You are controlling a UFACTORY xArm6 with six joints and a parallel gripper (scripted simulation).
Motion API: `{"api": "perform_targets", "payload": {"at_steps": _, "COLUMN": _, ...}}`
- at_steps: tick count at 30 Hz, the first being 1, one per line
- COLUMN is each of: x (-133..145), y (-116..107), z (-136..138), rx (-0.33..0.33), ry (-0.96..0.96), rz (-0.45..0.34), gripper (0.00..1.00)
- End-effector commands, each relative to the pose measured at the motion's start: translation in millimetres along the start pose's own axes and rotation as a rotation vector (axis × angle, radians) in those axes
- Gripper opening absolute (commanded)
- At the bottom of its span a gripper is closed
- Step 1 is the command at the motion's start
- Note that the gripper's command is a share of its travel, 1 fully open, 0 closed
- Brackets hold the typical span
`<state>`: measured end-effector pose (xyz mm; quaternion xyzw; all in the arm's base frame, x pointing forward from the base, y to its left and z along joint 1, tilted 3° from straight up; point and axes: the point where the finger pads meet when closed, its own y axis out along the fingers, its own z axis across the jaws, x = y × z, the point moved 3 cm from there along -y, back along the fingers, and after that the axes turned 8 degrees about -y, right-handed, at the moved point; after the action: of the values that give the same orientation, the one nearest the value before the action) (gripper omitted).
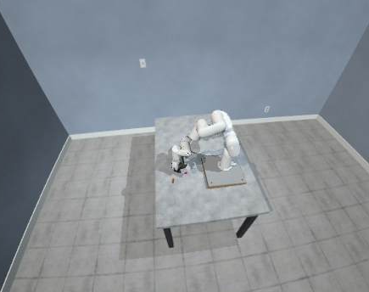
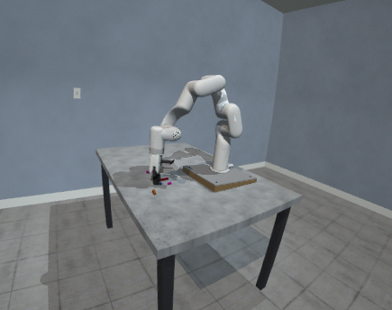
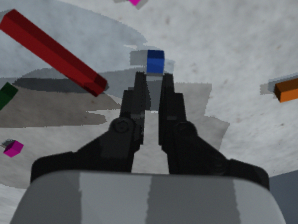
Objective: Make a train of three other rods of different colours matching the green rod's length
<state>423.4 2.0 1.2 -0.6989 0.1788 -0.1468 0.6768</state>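
- Right at the wrist camera: the gripper [image 3: 154, 75] is clenched, the two black fingers nearly together with only a narrow slot between them.
- In that slot sits a pale greyish strip, which looks like a grey rod [image 3: 153, 97] pinched between the pads. It blends with the table [image 3: 240, 40] behind it, so its ends and length are hard to make out.
- Just past the fingertips: a small blue block [image 3: 155, 61] lies flat on the table, in line with the slot. Whether its near face touches the fingertips cannot be told from here.
- Off to the hand's left and beyond: a long red rod [image 3: 52, 50] lies slanted, its near end close to the left finger and its far end cut off at the picture's corner.
- Further left, below the red one: the green rod [image 3: 7, 95], only a dark stub of it showing before the frame edge chops it off.
- Low left, near the gripper's body: a small magenta piece [image 3: 13, 148].
- To the right, well apart from the fingers: an orange rod [image 3: 287, 90], cut off by the right edge.
- At the far top edge: a sliver of a second magenta piece [image 3: 135, 2], mostly out of frame.
- From the side camera the gripper [image 2: 156, 177] hangs low over the table, fingers pointing down, and the rods around it are mere specks: red [image 2: 164, 178], magenta [image 2: 168, 183] and orange [image 2: 154, 192], the last lying nearest the camera.
- From above, the wrist hides most of the cluster; only orange [image 1: 172, 181], a magenta dot [image 1: 186, 172] and a bit of red come through.
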Motion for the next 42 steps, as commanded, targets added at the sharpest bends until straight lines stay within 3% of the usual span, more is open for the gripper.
{"api": "perform_targets", "payload": {"at_steps": 1, "x": 1.2, "y": -1.2, "z": 0.6, "rx": 0.002, "ry": 0.000, "rz": -0.003, "gripper": 0.04}}
{"api": "perform_targets", "payload": {"at_steps": 29, "x": 1.2, "y": -1.2, "z": 0.6, "rx": 0.002, "ry": 0.000, "rz": -0.003, "gripper": 0.04}}
{"api": "perform_targets", "payload": {"at_steps": 42, "x": 1.2, "y": -1.2, "z": 0.6, "rx": 0.002, "ry": 0.000, "rz": -0.003, "gripper": 0.20}}
